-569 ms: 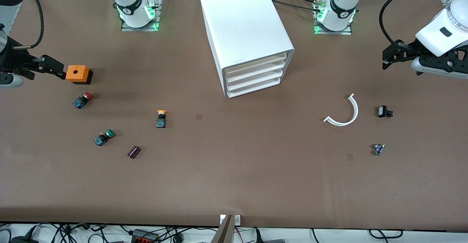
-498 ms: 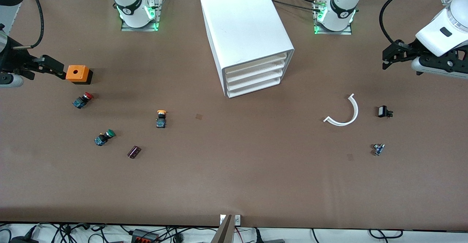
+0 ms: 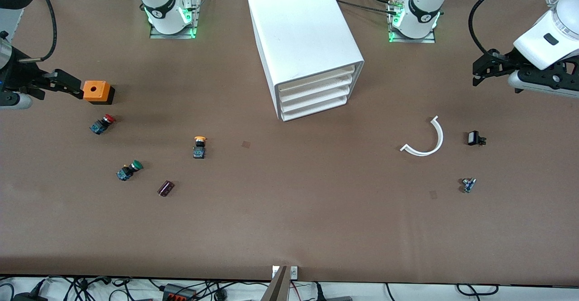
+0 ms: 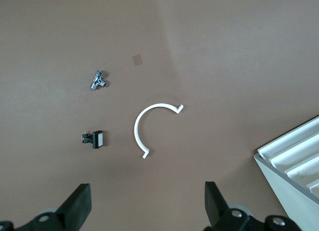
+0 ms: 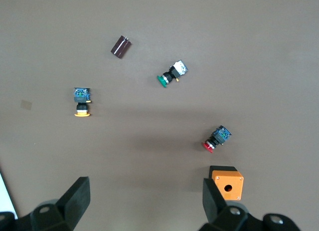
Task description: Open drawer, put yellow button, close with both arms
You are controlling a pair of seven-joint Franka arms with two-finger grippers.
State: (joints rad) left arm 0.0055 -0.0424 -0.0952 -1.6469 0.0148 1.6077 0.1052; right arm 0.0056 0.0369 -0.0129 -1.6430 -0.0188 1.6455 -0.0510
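Front view: the big white boxy plastic cabinet (image 3: 307, 43) stands mid-table between the two arm bases, its four shallow white tray drawers (image 3: 314, 93) all pushed in and facing the camera at a slant toward the left arm's end. The small yellow-capped push-button with black body and blue base (image 3: 199, 146) lies on its side nearer the camera than the cabinet, toward the right arm's end, its long axis running roughly toward the camera, cap pointing away from it. The right gripper (image 3: 68, 83) hangs over the right arm's end of the table, just beside the orange square box with a hole (image 3: 96, 91), jaws spread wide and empty. The left gripper (image 3: 483, 68) hovers over the left arm's end, also wide and empty. Judged from this, the right arm is much the nearer to the button, while the drawer fronts turn more toward the left arm.

Left wrist view: black fingertips (image 4: 77, 206) stand far apart; below lie a white curved plastic strip (image 4: 149, 126) and a cabinet corner.

Right wrist view: fingertips (image 5: 75, 193) wide; the button lies well apart from them.

Against the earlier frames, the right gripper has hardly moved; nothing on the table moved.
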